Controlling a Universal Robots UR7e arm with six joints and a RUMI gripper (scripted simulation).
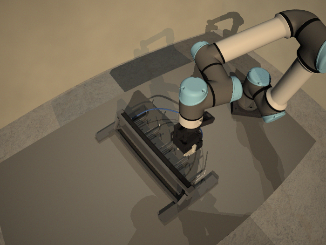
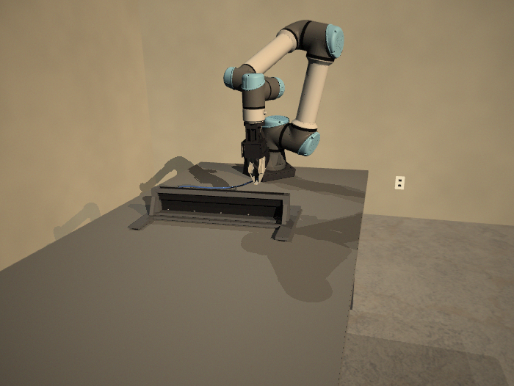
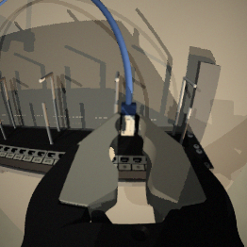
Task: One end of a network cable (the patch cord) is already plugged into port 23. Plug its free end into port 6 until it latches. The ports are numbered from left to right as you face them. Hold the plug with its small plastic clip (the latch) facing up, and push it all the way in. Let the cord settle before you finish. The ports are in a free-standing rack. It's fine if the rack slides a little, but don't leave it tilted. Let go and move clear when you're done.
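Gripping plug [image 3: 127,124] | gripper [image 3: 128,123] above ports [image 3: 129,163] | rack [image 2: 216,192] level

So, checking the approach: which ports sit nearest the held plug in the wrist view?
The pair of ports directly below the plug, framed between the gripper fingers.

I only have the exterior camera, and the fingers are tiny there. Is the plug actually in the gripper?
Observer: Yes. The wrist view shows the plug pinched in the gripper.
Operator: Is it in a port yet?
Observer: No. It is outside the ports, with two sockets showing just below it in that picture.
Operator: Where does the cord run?
Observer: The top view shows the blue cord arcing from the gripper to the far end of the rack.
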